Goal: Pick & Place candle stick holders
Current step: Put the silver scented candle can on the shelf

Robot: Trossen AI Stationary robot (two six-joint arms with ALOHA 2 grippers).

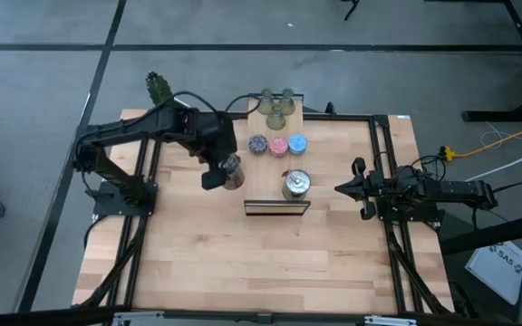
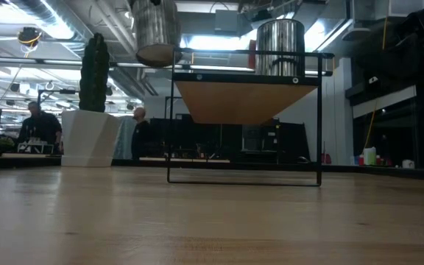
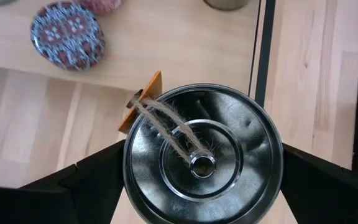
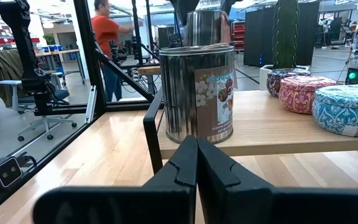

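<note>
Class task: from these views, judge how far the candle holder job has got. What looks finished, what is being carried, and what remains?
Looks done: one silver holder stands on the wooden board, with the purple, pink and blue low holders and the green ones near the far end. In hand: the left tool grips the second silver holder, raised above the table. Left: setting it down. The right tool waits shut, off to the side.

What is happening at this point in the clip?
The left gripper holds a shiny silver candle holder in the air, beside the raised wooden board. A second silver holder already stands on that board, as do the purple, pink and blue round holders and the green ones at its far end. The right gripper waits shut at the table's right side.
</note>
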